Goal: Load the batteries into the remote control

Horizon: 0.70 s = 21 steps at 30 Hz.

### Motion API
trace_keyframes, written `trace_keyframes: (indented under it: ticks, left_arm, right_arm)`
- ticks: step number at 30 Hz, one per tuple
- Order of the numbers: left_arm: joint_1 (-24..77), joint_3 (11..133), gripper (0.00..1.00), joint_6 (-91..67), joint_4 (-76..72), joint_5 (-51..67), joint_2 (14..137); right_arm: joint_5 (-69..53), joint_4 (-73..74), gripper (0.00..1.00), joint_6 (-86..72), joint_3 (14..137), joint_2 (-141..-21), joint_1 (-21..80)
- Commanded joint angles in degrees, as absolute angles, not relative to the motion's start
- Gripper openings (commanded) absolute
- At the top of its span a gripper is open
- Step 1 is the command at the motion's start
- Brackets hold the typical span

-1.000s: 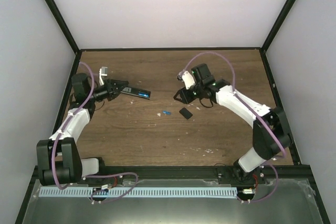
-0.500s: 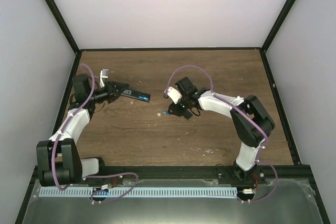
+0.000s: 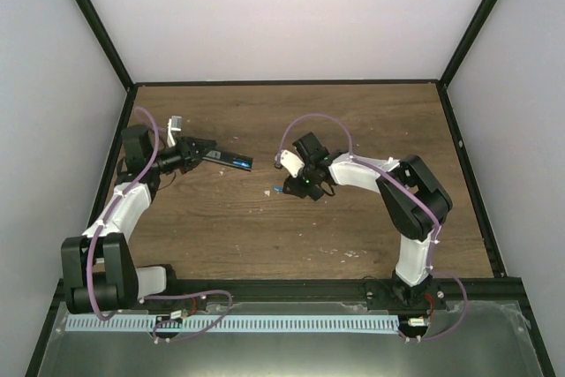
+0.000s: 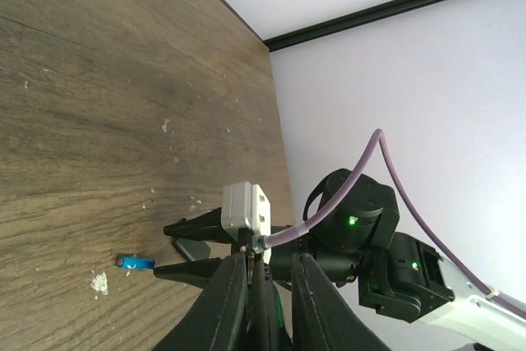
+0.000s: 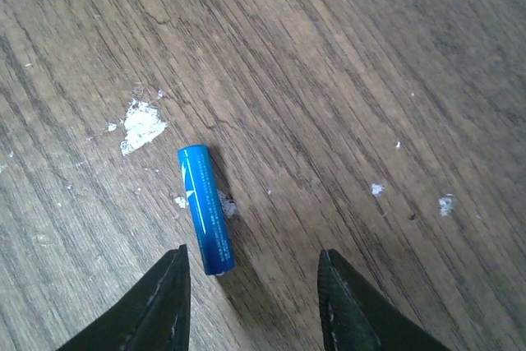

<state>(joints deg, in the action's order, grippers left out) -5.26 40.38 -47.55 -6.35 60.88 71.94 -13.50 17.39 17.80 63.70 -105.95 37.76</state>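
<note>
Right pincer, jaws apart, hovers over the blue battery; centre it between them before closing. Left pincer is clamped on the remote control.

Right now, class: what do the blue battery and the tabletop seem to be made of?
Battery: probably metal under a glossy blue printed wrap; pale sheen along its side. Tabletop: wood or wood-look laminate, matte; dark grain, pale chipped flecks.
</note>
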Motion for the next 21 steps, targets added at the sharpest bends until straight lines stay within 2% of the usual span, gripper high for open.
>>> trace_keyframes:
  ticks: [1,11,16,21]
  left_arm:
    - [-5.55,40.55,0.00,-47.70,-7.71,61.02,71.36]
    - [-5.54,40.45,0.00,-47.60,-8.00,61.28,72.02]
    - [-5.53,40.56,0.00,-47.56,-8.17,61.89,72.37]
    - [-5.58,40.78,0.00,-47.59,-8.42,62.69,73.01]
  right_arm:
    - [-15.45,15.93,0.35,18.98,64.77,-106.64,38.22]
    - [-15.98,16.60,0.31,19.34,65.60,-108.82,38.93]
    - [-15.02,16.31,0.24,19.47,65.52,-108.78,39.11]
    - [-15.05,16.36,0.21,19.89,65.57,-109.05,39.28]
